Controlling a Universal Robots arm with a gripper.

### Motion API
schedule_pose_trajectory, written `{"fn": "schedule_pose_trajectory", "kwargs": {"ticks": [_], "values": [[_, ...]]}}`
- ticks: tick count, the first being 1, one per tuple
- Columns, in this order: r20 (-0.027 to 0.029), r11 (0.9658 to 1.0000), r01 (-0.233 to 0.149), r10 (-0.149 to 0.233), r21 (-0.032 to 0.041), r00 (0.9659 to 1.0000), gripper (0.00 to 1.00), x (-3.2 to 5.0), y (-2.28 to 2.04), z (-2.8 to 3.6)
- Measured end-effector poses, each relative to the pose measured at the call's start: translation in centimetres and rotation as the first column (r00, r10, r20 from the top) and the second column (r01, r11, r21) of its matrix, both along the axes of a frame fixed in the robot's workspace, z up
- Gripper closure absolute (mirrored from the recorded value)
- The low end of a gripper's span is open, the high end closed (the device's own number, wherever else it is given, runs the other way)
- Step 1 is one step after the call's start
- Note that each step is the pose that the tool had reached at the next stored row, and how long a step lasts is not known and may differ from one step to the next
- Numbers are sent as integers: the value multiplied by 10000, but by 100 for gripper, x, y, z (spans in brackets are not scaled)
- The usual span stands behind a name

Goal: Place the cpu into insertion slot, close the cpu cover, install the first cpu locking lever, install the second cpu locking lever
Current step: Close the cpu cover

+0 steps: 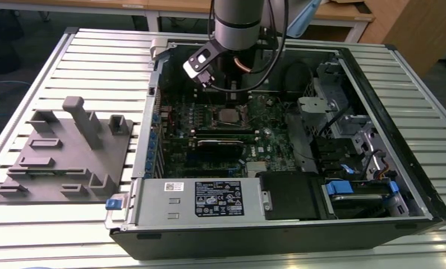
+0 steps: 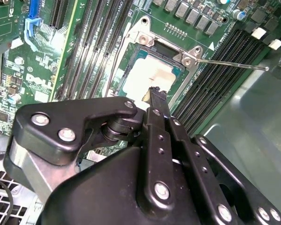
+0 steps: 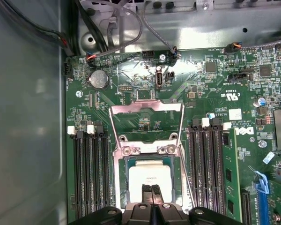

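**Shut pincer rests at chip seated in open socket**

At the exterior view's left, a grey moulded fixture [image 1: 65, 151] sits on the slatted metal tabletop [image 1: 73, 56]. Beside it, toward the middle, lies an open computer case [image 1: 283, 238] with its green motherboard [image 1: 275, 148] exposed. The robot arm [image 1: 238, 22] reaches down into the case from above, over the far end of the board.

Below the arm, the cpu [image 1: 229, 115] lies flat in the insertion slot [image 3: 123, 180]. Its pale metal top [image 3: 150, 174] faces up and is framed by the socket's dark rim.

In both wrist views the pincer [image 3: 152, 190] has its two black fingers pressed together with nothing between them. Their tips [image 2: 155, 96] sit at the near edge of the chip, though the views do not settle whether they touch it or hang just above.

The cpu cover [image 3: 146, 107], a thin silver frame, is swung back on its hinges away from the chip, leaving the socket uncovered. In the second wrist view a thin wire locking lever [image 2: 234, 64] juts sideways from the socket corner, across the black memory slots [image 2: 215, 70]. More memory slots [image 3: 89, 173] flank the socket on both sides.

Toward the exterior view's right stand the case's metal drive bays [image 1: 335, 112], with a blue plastic tab [image 1: 350, 188] near the front corner.
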State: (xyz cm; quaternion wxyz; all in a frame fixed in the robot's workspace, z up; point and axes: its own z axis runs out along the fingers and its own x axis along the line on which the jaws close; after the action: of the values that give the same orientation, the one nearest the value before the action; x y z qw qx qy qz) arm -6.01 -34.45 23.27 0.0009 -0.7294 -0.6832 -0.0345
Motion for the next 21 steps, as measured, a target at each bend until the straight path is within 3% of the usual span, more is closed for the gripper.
{"fn": "schedule_pose_trajectory", "kwargs": {"ticks": [9,11,21], "values": [[1,10000,0,0,3,10000,89,0,0,59],[0,10000,0,0,1,10000,89,0,0,114],[0,10000,0,0,-1,10000,89,0,0,147]]}}
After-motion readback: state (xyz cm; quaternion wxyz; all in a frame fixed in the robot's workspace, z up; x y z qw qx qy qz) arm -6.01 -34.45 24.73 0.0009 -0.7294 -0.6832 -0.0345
